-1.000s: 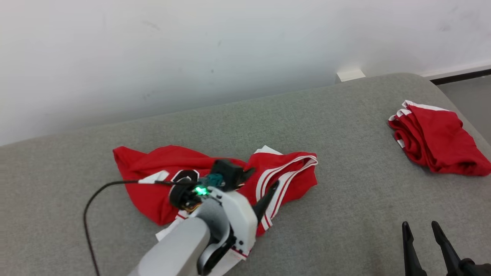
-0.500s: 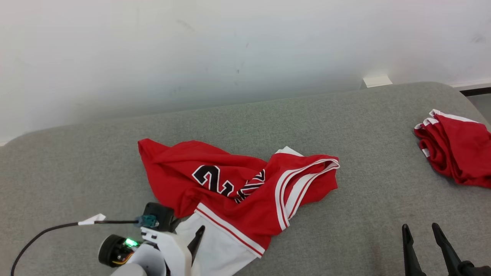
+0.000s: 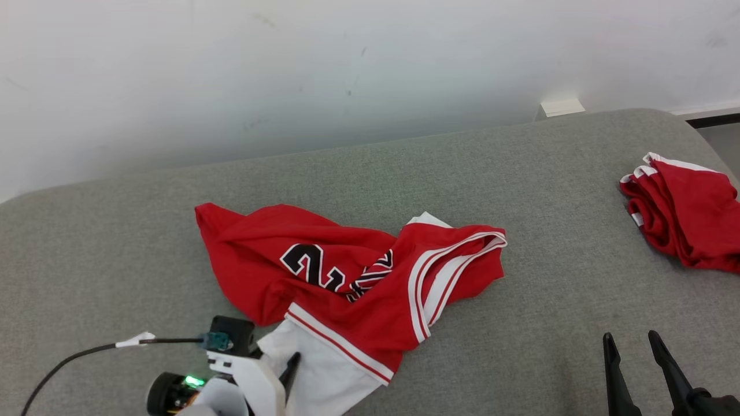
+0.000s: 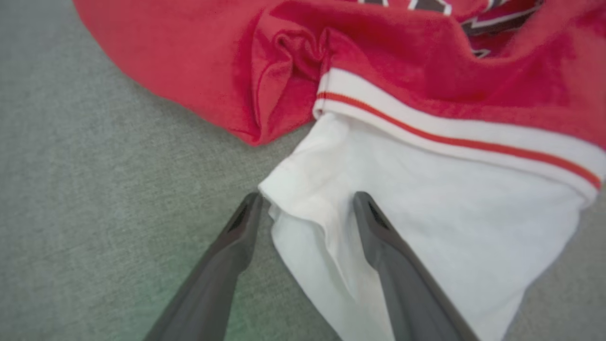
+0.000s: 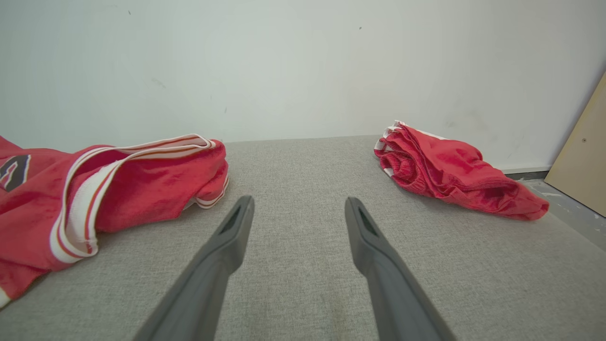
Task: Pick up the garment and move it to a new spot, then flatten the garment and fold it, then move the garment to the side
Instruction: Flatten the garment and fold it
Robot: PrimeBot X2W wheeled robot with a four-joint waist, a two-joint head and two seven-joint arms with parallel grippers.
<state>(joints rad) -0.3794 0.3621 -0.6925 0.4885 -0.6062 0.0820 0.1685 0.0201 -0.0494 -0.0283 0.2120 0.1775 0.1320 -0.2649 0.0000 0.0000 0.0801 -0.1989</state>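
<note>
The garment is a red jersey with black numbers and white trim, lying crumpled on the middle of the grey padded surface. Its white lower part points toward me. My left gripper is at the garment's near-left corner. In the left wrist view the garment lies just ahead and my left gripper is open, its fingers astride a fold of the white cloth. My right gripper stands open over bare surface at the lower right, holding nothing. The right wrist view shows my right gripper with the garment to its left.
A second red garment lies bunched at the surface's far right edge, also in the right wrist view. A white wall backs the surface. A black cable trails from my left wrist. A wooden board leans at the right.
My left arm has drawn back from over the garment to its near-left corner, uncovering the numbers and white part. The head camera has shifted. The right gripper has stayed put.
</note>
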